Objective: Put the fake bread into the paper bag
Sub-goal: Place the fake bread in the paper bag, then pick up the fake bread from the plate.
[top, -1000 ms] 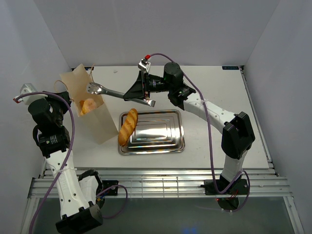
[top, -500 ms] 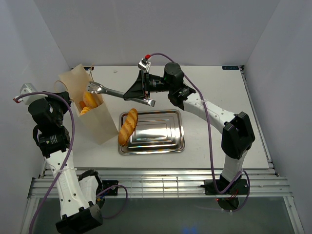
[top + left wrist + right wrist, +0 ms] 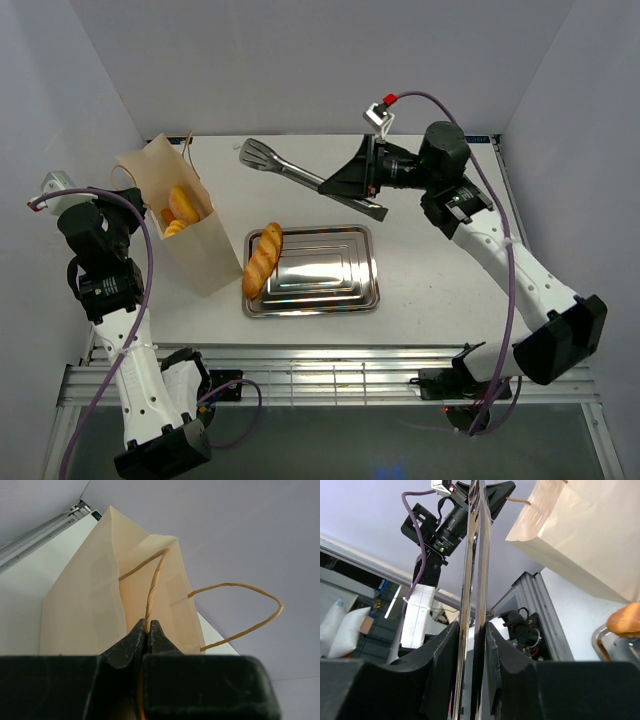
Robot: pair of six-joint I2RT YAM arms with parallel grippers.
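The left gripper (image 3: pixel 147 630) pinches the paper bag's (image 3: pixel 80 610) handle (image 3: pixel 155 582). The right gripper (image 3: pixel 470 628) clamps the tongs (image 3: pixel 300 172); the baguette (image 3: pixel 263 257) lies well apart, on the tray's (image 3: pixel 330 292) left rim.

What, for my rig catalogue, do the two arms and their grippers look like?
Both have white links and black joints. A purple cable loops along the left arm and the right arm. The left gripper and right gripper have black, wedge-shaped fingers. A small white, red-tipped connector sits by each wrist.
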